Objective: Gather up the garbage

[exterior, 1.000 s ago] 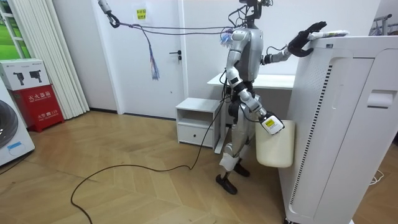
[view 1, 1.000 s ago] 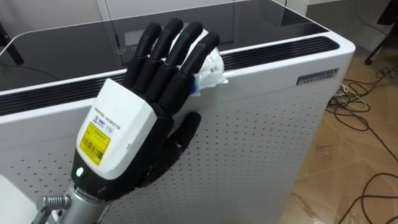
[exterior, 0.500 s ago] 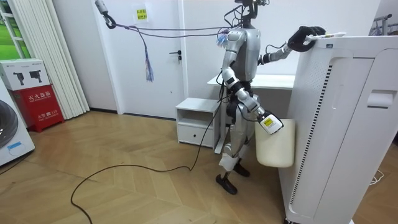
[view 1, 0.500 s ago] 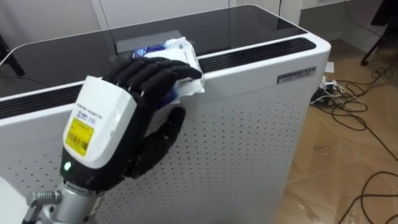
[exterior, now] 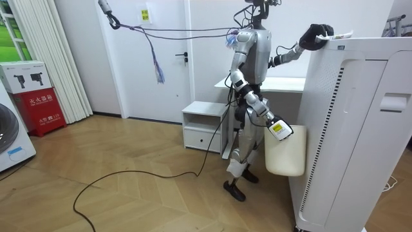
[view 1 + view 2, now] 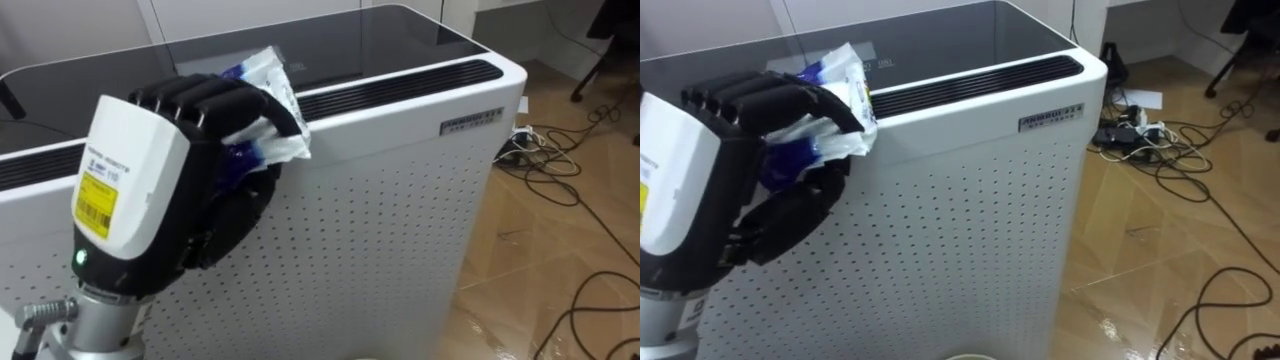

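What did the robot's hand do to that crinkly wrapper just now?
The left hand had straight fingers lying over the wrapper a second ago. Now its fingers have curled round it and are gripping it on top of the white machine. The machine has stayed where it was. The right hand is low by the white bin, as before.

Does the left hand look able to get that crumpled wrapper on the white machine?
Likely yes: the left hand is curled round the wrapper atop the white machine, with nothing between.

Legible txt: 灭火器箱 on red box; yellow label [image 6: 98, 195] on left hand [image 6: 150, 135], nameplate [image 6: 470, 121] on white unit [image 6: 400, 230] unreadable.
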